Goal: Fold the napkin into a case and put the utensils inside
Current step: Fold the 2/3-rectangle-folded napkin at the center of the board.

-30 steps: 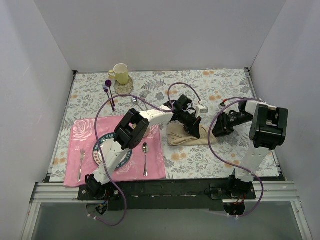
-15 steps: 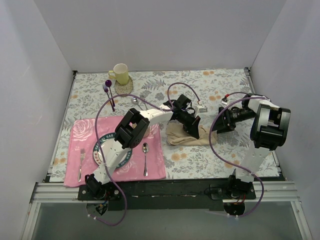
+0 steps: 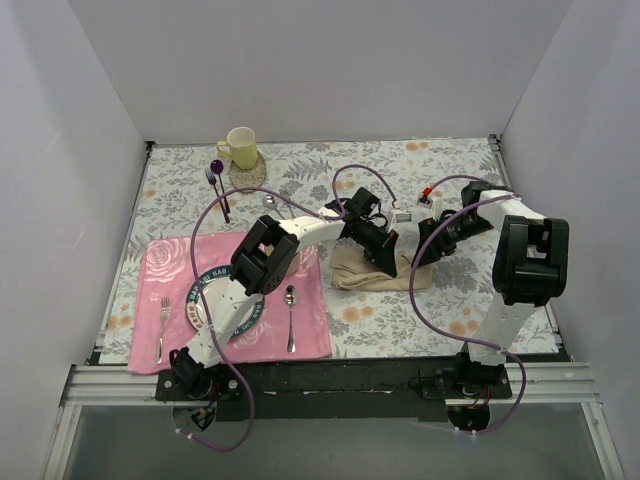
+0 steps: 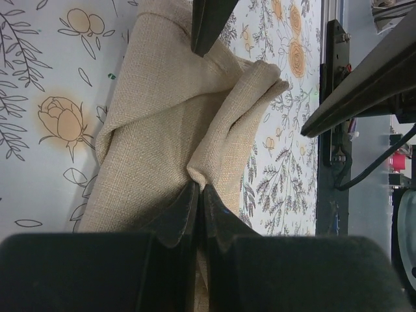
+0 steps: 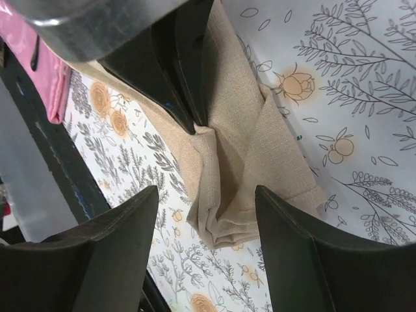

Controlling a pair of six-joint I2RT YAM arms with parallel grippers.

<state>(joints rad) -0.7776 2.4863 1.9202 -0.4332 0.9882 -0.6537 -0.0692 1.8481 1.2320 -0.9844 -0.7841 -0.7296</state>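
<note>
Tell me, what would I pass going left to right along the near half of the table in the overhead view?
silver fork → plate → silver spoon → beige napkin

The left fingers [image 4: 179,214] rise from the bottom edge, pressed together with a ridge of the napkin [image 4: 156,136] pinched between their tips. The beige cloth lies loosely folded on the floral tablecloth [image 4: 45,78], one flap doubled over and running up to the right, where it ends in a rounded corner. A dark pointed fingertip [image 4: 207,23] comes in from the top edge, its tip above the cloth's upper fold. To the right, a black frame rail [image 4: 328,130] lines the table edge, a dark slanted bar [image 4: 370,78] crosses above it, and a black cable [image 4: 377,169] hangs beyond.
</note>
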